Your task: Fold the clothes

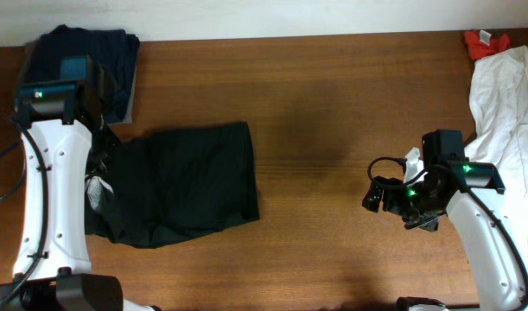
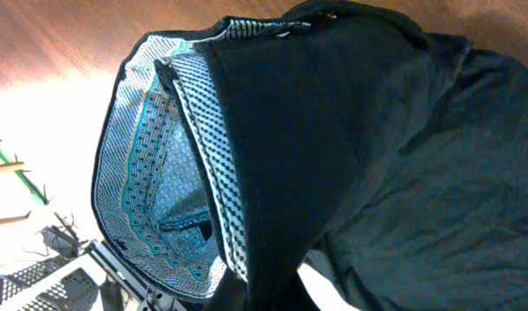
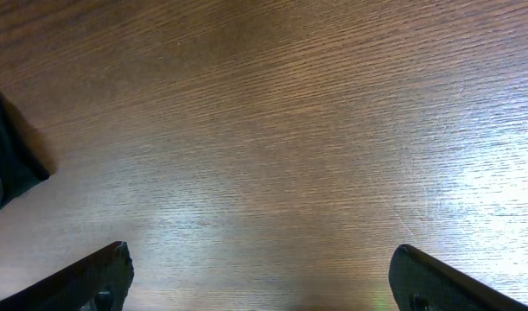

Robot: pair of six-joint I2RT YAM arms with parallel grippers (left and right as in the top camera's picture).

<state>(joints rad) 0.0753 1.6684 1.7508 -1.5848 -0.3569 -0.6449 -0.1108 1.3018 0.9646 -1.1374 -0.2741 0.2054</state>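
While the left arm [image 1: 52, 199] hangs over the left end of the black garment [image 1: 181, 186], its wrist camera is filled with cloth. We see dark fabric and an opened waistband with a patterned teal-and-white lining [image 2: 160, 181]. From above the arm covers the left claw, but it is clenched on the cloth. That left arm is plainly the nearer one, sitting right on the waistband end.

Moving out along the garment, it lies wrinkled and flat on the desk [image 1: 333, 104]. Its long axis runs left to right, away from the left arm, and ends in a free right edge near the middle of the desk.

Past that edge comes bare wood, then the right claw [image 1: 374, 195]. It is well apart from the garment, pointing back toward it, and spread wide with nothing in it. Its own camera catches only a dark corner of cloth at the far left of its view. My read is that any fold turns on that axis, with the free right edge the right claw's to reach.

Farther off, a navy pile [image 1: 82, 47] sits at the back left corner. A white garment [image 1: 505, 104] and a small red one [image 1: 484, 41] lie at the back right.
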